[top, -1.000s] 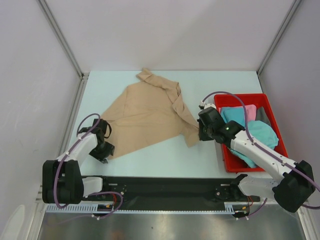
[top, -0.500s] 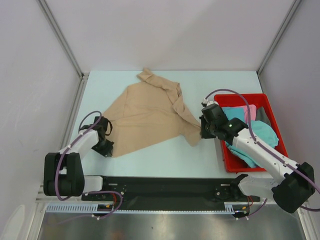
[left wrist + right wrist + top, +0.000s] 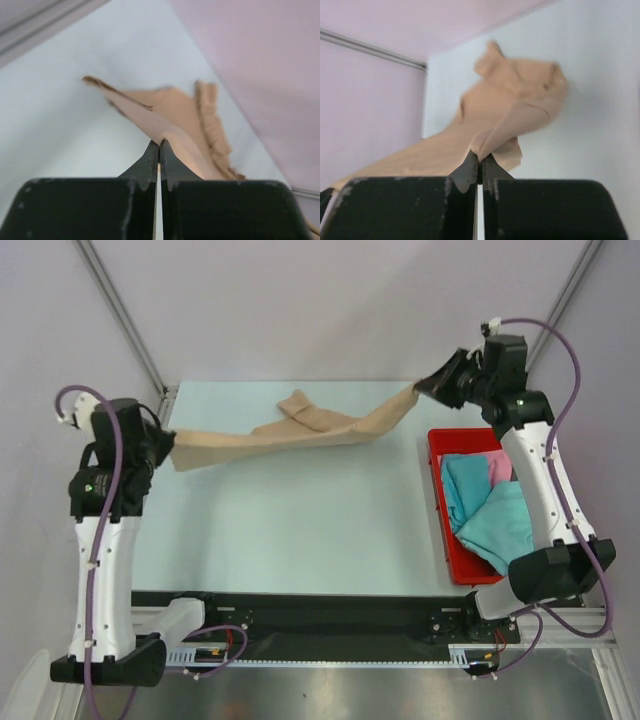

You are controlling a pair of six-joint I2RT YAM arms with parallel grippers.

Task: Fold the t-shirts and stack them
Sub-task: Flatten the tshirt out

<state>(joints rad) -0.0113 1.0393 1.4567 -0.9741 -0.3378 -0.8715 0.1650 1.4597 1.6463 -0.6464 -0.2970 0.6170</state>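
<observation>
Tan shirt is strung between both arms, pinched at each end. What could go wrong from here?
1. The left fingers and right fingers each pinch only a thin edge of the tan shirt, so pull between the arms could slip it free.
2. Its middle looks bunched and twisted, so it may lie down creased.

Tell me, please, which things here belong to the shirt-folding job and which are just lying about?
Job:
tan t-shirt, stretched between left gripper and right gripper
teal t-shirts
pink t-shirt

Lying about:
red bin holding the spare shirts
table
</observation>
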